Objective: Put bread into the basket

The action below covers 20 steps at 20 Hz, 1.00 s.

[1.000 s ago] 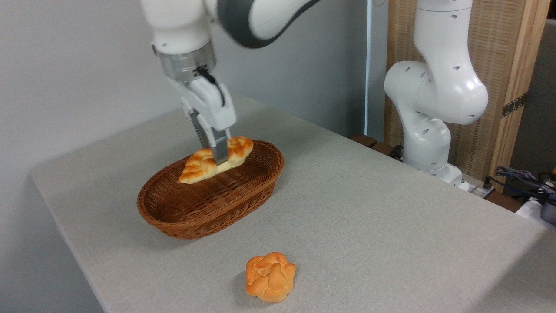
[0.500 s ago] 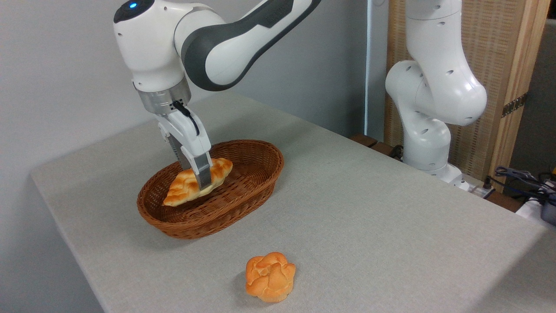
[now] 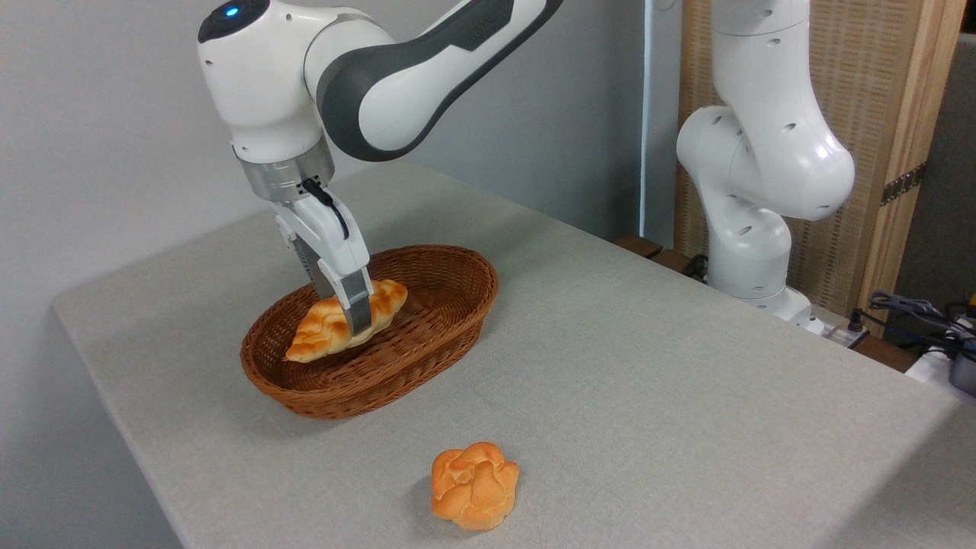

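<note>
My tool (image 3: 353, 314) is clamped on the bread (image 3: 343, 329), holding it tilted inside the basket (image 3: 427, 347), low over its left half. Basket sits toward the desk's (image 3: 648, 366) left edge; orange bun (image 3: 473, 486) near the front edge.

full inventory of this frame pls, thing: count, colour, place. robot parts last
braided loaf: 1, pale yellow with golden-brown plaits, inside the basket, pinched by the gripper
basket: 1, reddish-brown wicker, oval, left-centre of the table
round bun: 1, orange, near front edge of the table, apart from the basket
table: 1, grey cloth top
wooden panel: 1, light wood, behind the arm base, right
cables: several, dark, far right beside the table
arm: 1, white and grey, base at right, reaching across to the basket
gripper: 1, white, fingers shut on the loaf
</note>
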{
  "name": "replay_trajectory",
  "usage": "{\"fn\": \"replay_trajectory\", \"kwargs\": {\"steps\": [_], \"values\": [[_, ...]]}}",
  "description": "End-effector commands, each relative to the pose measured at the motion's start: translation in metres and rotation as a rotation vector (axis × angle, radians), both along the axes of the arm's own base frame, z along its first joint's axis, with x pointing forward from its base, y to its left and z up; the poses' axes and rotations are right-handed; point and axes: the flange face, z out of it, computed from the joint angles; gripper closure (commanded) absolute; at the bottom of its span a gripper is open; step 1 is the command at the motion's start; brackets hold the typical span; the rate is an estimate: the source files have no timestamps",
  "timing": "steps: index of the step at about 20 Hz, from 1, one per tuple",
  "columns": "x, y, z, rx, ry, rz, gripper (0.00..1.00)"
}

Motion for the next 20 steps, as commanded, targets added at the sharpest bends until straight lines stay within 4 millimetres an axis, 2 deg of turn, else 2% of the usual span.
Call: {"fn": "replay_trajectory", "kwargs": {"steps": [1,7,8,12,14,18,20], "values": [[0.003,-0.001,0.007,0.008,-0.015,0.006,0.00],[0.002,-0.001,0.009,0.002,-0.015,0.017,0.00],[0.001,-0.001,0.014,-0.002,-0.021,0.018,0.00],[-0.009,0.012,0.059,-0.011,-0.086,0.032,0.00],[-0.013,0.032,0.075,0.003,-0.088,0.051,0.00],[-0.008,0.087,0.126,0.068,-0.108,0.104,0.00],[-0.011,0.099,0.138,0.098,-0.095,0.045,0.00]]}}
